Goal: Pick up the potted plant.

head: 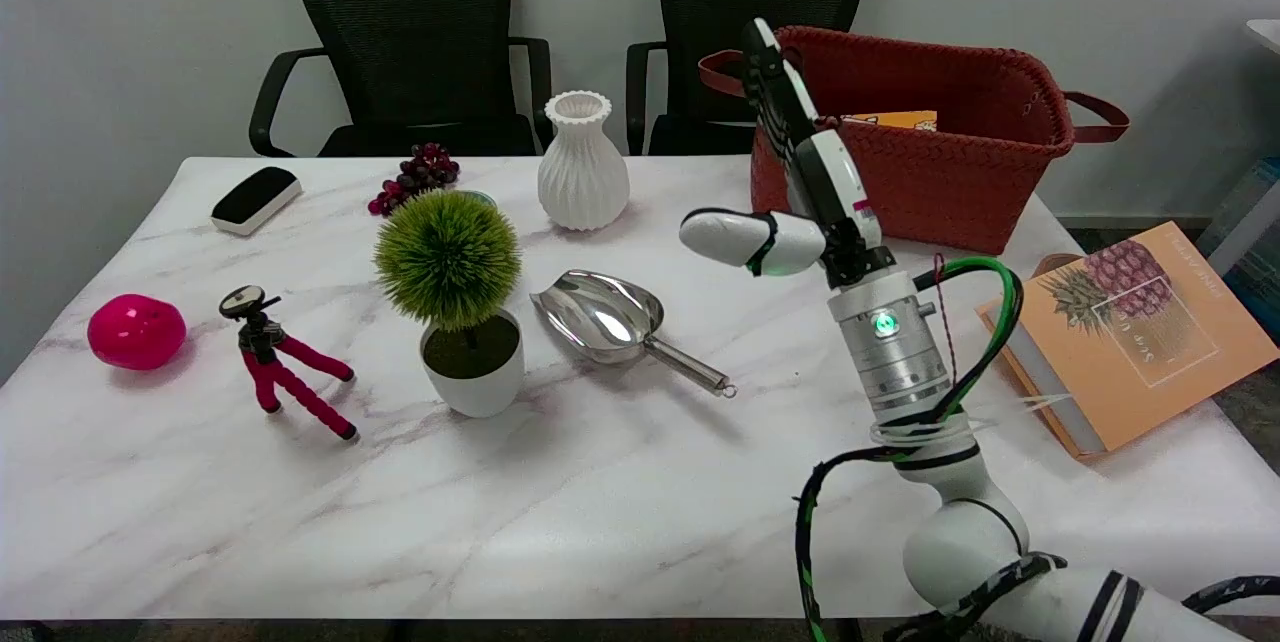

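From above, my right hand (790, 182) hangs over the table (600, 502), fingers (770, 72) extended and apart, holding nothing. The potted plant (455, 302), bristly green ball in a smooth white pot, stands well left, beside a shiny metal scoop (610, 322).

A single head view looks from above the near edge of the marble surface (600, 482), angled down and across it toward the far wall. Two black office chairs (410, 32) stand beyond the far edge. The right arm (900, 362) enters from the lower right, close to the lens.
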Robot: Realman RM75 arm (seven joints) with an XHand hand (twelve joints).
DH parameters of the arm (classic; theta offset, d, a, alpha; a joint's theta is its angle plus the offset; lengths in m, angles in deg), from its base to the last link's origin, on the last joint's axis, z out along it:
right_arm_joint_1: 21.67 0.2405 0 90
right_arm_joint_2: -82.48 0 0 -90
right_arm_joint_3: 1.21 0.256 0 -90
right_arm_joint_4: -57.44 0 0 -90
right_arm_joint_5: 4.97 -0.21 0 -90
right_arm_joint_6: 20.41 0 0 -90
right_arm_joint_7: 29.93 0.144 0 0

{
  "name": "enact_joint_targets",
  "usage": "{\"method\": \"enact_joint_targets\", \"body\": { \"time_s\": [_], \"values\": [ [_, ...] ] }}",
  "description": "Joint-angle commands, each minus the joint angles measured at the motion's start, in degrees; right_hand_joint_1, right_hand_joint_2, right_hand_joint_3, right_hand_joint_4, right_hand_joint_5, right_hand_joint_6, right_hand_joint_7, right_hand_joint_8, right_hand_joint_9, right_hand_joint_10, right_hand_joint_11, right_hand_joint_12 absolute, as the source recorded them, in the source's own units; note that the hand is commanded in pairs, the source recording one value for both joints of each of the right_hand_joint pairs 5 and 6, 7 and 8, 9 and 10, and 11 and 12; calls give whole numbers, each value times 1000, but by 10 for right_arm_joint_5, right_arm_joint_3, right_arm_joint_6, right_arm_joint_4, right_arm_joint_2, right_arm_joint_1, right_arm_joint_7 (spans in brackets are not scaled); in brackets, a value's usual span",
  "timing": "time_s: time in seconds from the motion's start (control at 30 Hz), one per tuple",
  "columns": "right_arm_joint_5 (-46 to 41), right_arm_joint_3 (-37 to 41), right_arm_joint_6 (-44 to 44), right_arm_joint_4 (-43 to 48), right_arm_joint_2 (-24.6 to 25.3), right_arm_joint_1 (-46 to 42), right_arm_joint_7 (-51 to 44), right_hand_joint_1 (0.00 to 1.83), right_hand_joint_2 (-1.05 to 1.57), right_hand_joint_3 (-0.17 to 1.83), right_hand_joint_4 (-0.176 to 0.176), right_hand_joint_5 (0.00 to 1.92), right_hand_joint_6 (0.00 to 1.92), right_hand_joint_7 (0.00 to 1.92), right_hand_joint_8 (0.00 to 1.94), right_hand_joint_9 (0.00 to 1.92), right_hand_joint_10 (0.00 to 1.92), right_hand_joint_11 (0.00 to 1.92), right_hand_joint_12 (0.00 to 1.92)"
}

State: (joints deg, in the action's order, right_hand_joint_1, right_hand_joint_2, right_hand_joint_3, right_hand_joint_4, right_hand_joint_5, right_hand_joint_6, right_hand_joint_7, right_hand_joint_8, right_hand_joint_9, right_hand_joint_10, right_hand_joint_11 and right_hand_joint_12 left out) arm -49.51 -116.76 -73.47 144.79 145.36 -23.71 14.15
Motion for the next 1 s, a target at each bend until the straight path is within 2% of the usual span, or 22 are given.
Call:
{"method": "enact_joint_targets", "body": {
  "time_s": [0.03, 0.3, 0.47, 0.77, 1.0],
  "values": [
    [8, -17, 12, 34, -13, -72, 33, 700, 318, 42, 0, 0, 0, 0, 0, 0, 0, 43, 43],
    [33, -24, 25, 75, 8, -107, 11, 737, 322, 53, 0, 0, 0, 0, 0, 0, 0, 19, 19],
    [34, -34, 79, 98, 44, -117, -24, 736, 386, 34, 0, 0, 0, 0, 0, 0, 0, 0, 0],
    [36, -65, 143, 92, 114, -107, -58, 726, 443, 29, 0, 0, 0, 0, 0, 0, 0, 0, 0],
    [36, -92, 151, 41, 171, -92, -85, 716, 472, 48, 0, 0, 0, 0, 0, 0, 0, 0, 0]
  ]
}}
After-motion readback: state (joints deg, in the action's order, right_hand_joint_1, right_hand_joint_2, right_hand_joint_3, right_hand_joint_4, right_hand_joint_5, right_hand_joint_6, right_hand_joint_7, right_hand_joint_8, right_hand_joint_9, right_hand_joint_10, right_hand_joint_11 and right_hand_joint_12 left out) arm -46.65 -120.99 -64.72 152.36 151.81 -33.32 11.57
